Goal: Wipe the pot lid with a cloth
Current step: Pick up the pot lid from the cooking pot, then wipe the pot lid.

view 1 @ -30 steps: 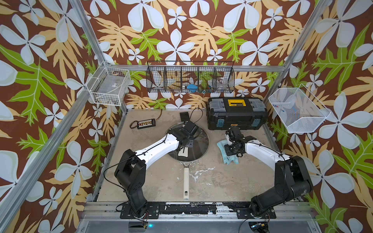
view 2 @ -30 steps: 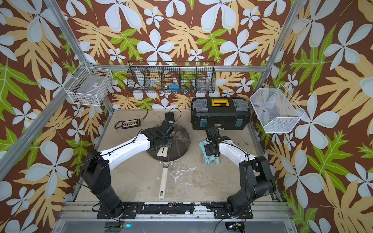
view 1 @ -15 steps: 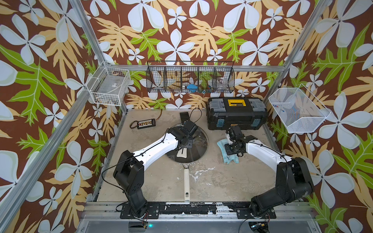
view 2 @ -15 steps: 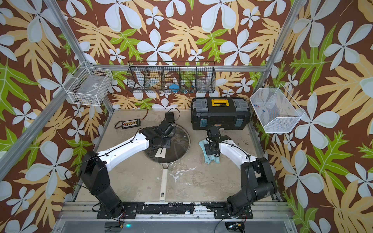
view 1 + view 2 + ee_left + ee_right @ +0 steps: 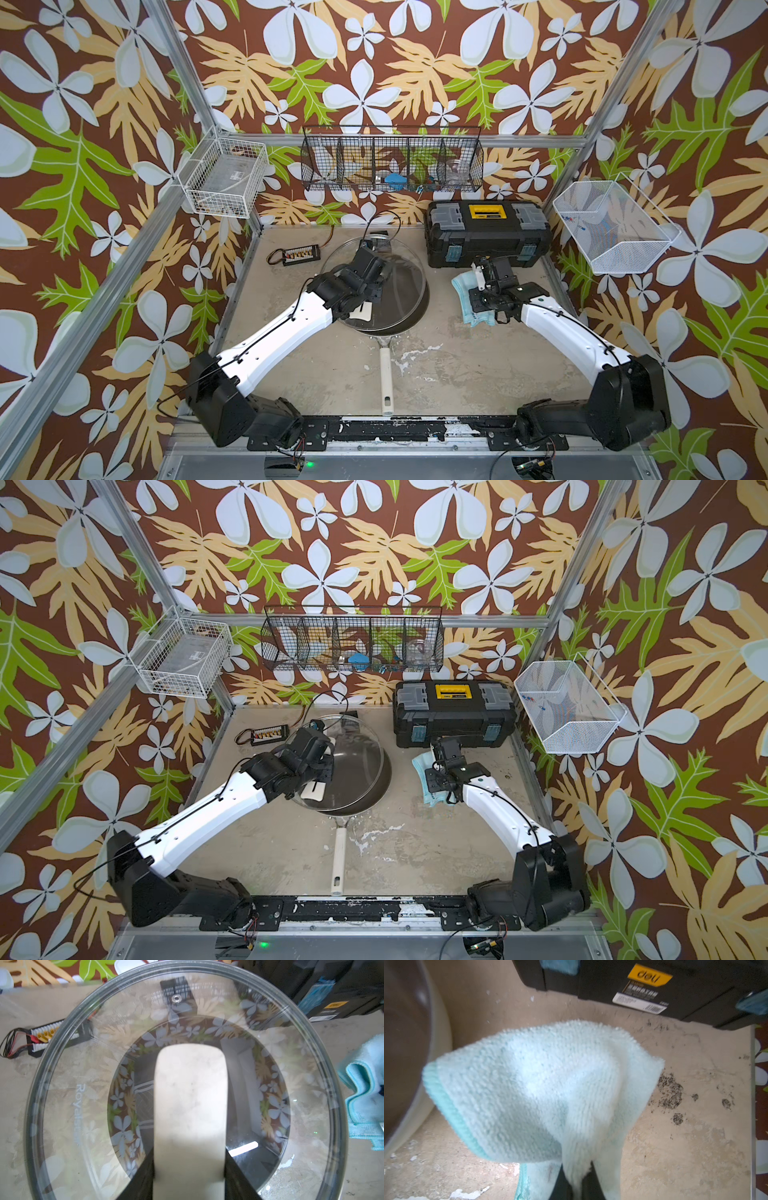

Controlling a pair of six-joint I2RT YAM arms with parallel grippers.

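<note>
The pot lid [image 5: 399, 270] hangs tilted above the dark pan [image 5: 413, 318], its far rim raised toward the back wall. A second ago it lay lower and more squarely over the pan; now it sits a little further left and the pan's right edge is uncovered. The left gripper [image 5: 189, 1180] is clamped on the lid's cream handle [image 5: 190, 1105].

The cloth [image 5: 463, 286] is bunched in the closed right gripper [image 5: 577, 1186], to the right of the lid and apart from it, held higher than before.

A strip of bare table [image 5: 442, 365] lies between the lid's right rim and the cloth. The black toolbox [image 5: 486, 239] stands just behind the right gripper. The lid's far rim is near a small black box [image 5: 377, 236] at the rear. In front, the table lies open around the pan's long handle [image 5: 386, 382].
</note>
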